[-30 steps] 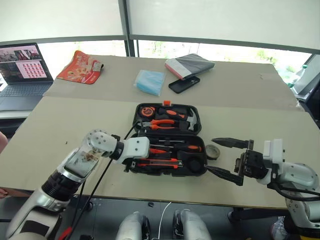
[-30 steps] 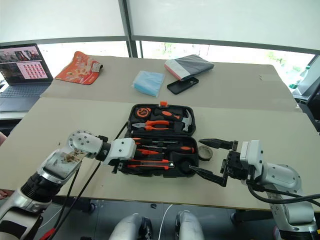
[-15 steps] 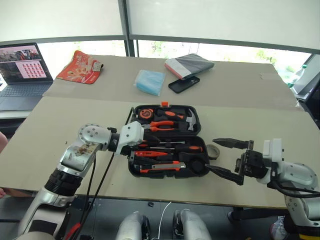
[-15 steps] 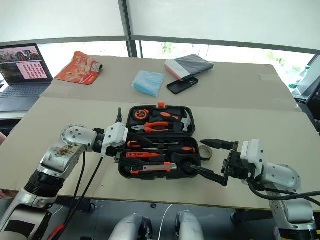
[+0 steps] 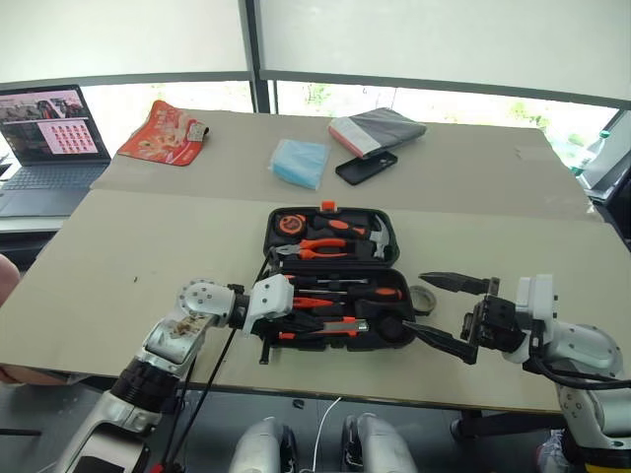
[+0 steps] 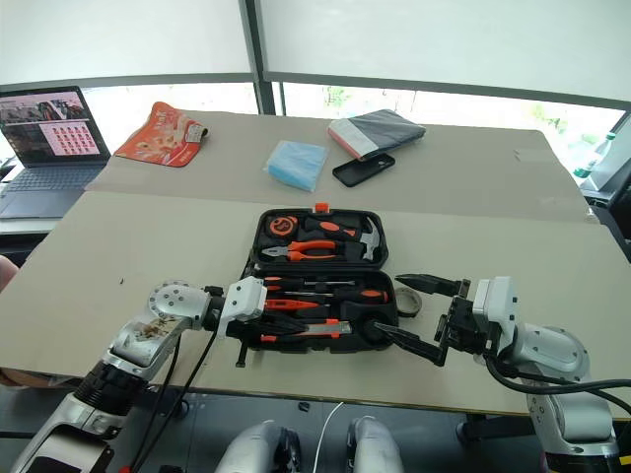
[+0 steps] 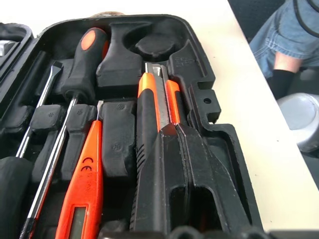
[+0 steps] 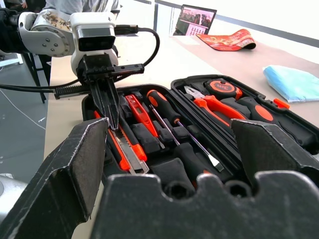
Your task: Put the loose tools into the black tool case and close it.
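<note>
- Tool case [image 5: 330, 232], black moulded plastic with rounded corners and a small orange latch [image 5: 328, 205], lies open on the beige table [image 5: 128, 246]; its lid half is the farther from the robot and its tray half the nearer, so the slots face up for loading.
- Inside the case's near half, the utility knife [image 7: 152, 124] lies lengthwise in its slot beside the slim orange screwdriver [image 7: 82, 189]; two black-and-orange screwdrivers sit towards the hinge.
- At the case's left end, the left gripper [image 7: 175, 130] has its black fingers pressed together, tips resting on the knife's orange-and-steel body. This looks like a push to seat the knife, not a grasp.
- Off the case's right end, the right gripper [image 5: 441, 311] hangs above the table with jaws spread wide and nothing between them, probably waiting.
- Just beside the case's right end lies the greyish tape ring [image 5: 422, 298], a small flat hoop not yet packed.
- In the case's lid half, orange-handled pliers [image 5: 320, 248] and a steel-headed hammer [image 5: 373, 236] fill their hollows.
</note>
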